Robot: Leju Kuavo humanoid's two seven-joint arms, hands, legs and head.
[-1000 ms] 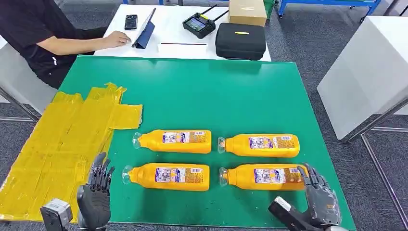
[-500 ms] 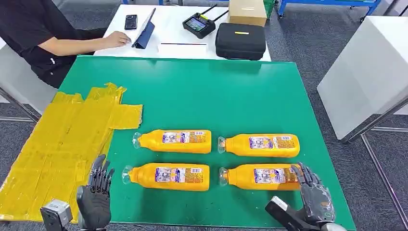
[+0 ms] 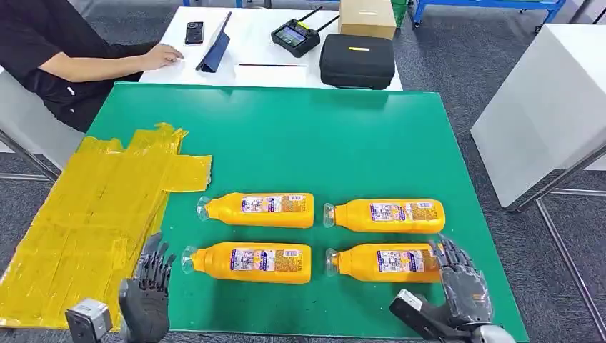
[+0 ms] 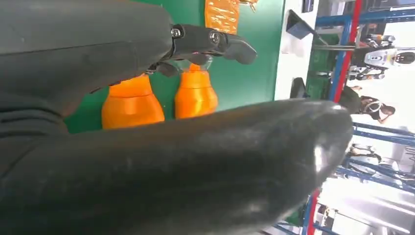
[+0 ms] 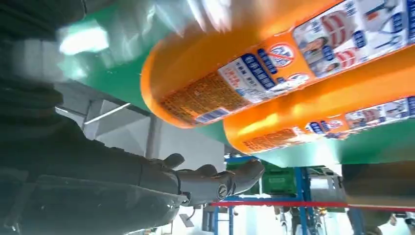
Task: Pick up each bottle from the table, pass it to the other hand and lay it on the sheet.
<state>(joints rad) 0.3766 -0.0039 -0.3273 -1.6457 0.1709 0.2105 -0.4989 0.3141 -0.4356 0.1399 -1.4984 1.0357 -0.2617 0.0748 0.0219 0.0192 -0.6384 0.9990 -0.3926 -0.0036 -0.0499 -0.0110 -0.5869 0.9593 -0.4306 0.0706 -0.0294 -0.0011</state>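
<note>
Several orange bottles lie on their sides on the green table (image 3: 300,136), caps to the left, in two rows. The near right bottle (image 3: 382,262) has my right hand (image 3: 461,289) at its base end, fingers spread and holding nothing; the right wrist view shows that bottle's base (image 5: 195,83) just past my fingers (image 5: 210,178). The near left bottle (image 3: 250,261) lies to the right of my left hand (image 3: 148,289), which hovers open at the table's near edge beside the yellow sheet (image 3: 93,214). In the left wrist view two bottle necks (image 4: 195,93) appear beyond the fingers.
The far left bottle (image 3: 259,209) and far right bottle (image 3: 386,215) lie behind the near pair. A person's arm (image 3: 107,66) rests on a white table beyond, with a tablet (image 3: 214,46), a controller (image 3: 294,36), a black case (image 3: 357,61) and a box (image 3: 366,17).
My right hand has crept left and forward toward the base of the near right bottle. My left hand has shifted slightly right. The person's hand has drawn back a little.
</note>
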